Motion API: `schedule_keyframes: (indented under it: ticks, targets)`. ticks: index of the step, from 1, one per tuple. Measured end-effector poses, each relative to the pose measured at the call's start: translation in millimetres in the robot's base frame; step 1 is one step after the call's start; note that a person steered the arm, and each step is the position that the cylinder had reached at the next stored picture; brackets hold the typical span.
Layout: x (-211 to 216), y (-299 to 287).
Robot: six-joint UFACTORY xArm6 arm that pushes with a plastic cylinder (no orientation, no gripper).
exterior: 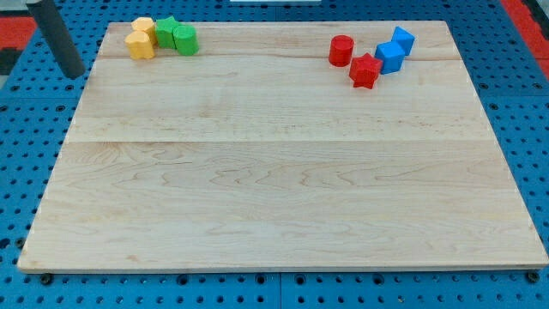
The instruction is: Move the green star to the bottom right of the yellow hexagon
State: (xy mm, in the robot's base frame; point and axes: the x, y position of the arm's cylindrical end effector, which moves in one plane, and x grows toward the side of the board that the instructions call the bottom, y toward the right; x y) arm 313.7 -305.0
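The green star (165,32) sits at the board's top left, touching a green cylinder (185,39) on its right. Two yellow blocks touch its left side: an upper one that looks like the hexagon and a lower, heart-like one. My dark rod comes down at the view's top left. Its tip (74,74) is off the wooden board (274,189), to the left of the yellow blocks and a little lower, apart from them.
At the top right stand a red cylinder (341,51), a red star (365,71) and two blue blocks (402,39) (389,57), packed together. A blue perforated surface (34,154) surrounds the board.
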Motion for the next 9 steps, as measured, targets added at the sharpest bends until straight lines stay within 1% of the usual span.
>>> schedule_keyframes:
  ticks: [2,3,5,6,7,8,9]
  targets:
    - [-6,0]
    - [-41,13]
    - [-88,48]
    - [-106,39]
    - [-118,79]
    - [-95,170]
    - [-69,194]
